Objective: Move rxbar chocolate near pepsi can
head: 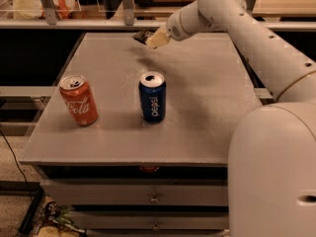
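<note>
1. Camera view: 1 white arm (256, 38) reaches in from the right, over a grey counter (212, 117), toward the counter's far edge.
2. The gripper (152, 38) is at the end of this arm. It is above the far part of the counter and clear of the surface.
3. The 2 tan fingers (158, 36) are clamped on the rxbar chocolate (140, 35). The dark wrapper sticks out to the left of the fingertips.
4. The rxbar chocolate is held off the counter. A soft shadow (148, 63) lies on the surface just on the camera side of the fingers.
5. The pepsi can (152, 102) stands upright on the counter. It is well apart from the fingers, on their camera side and almost in line with them. Its silver top faces up and its white lettering runs down the side.
6. A Coca-Cola can (79, 100) stands on the counter, left of the fingers and nearer the camera than they are. The 2 cans are side by side but apart, not touching.
7. Drawer fronts (154, 198) with small handles lie under the counter's front edge, far from the fingers.
8. A horizontal rail (98, 23) with metal uprights runs behind the fingers, past the far edge of the counter.
</note>
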You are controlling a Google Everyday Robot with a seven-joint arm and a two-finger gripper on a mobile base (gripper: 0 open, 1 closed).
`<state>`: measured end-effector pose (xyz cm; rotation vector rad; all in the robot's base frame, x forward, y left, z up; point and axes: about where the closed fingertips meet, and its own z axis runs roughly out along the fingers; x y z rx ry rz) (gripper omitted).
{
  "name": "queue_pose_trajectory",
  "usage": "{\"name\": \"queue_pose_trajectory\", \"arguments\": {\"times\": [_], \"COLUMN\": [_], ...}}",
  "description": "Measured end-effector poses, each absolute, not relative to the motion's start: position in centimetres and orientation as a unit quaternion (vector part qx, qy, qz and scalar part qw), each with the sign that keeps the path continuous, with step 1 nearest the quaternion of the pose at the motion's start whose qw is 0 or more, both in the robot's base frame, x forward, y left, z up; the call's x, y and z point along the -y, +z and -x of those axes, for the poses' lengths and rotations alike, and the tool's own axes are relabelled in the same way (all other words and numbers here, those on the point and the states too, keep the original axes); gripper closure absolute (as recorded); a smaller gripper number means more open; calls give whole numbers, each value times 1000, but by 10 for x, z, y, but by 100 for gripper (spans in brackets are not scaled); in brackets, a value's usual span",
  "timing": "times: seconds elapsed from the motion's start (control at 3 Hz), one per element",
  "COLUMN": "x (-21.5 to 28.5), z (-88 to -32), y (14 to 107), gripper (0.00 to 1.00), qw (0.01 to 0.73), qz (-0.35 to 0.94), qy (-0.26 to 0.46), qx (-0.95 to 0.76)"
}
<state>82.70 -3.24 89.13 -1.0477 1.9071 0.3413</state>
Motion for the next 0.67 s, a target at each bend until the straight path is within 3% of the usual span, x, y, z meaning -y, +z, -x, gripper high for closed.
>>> {"name": "queue_pose_trajectory", "arguments": {"times": [0.67], "x": [55], "z": [-807], "y": [915], "gripper": [100], "qw": [452], "qz": [473], "qy": [130], "qx": [-745]}}
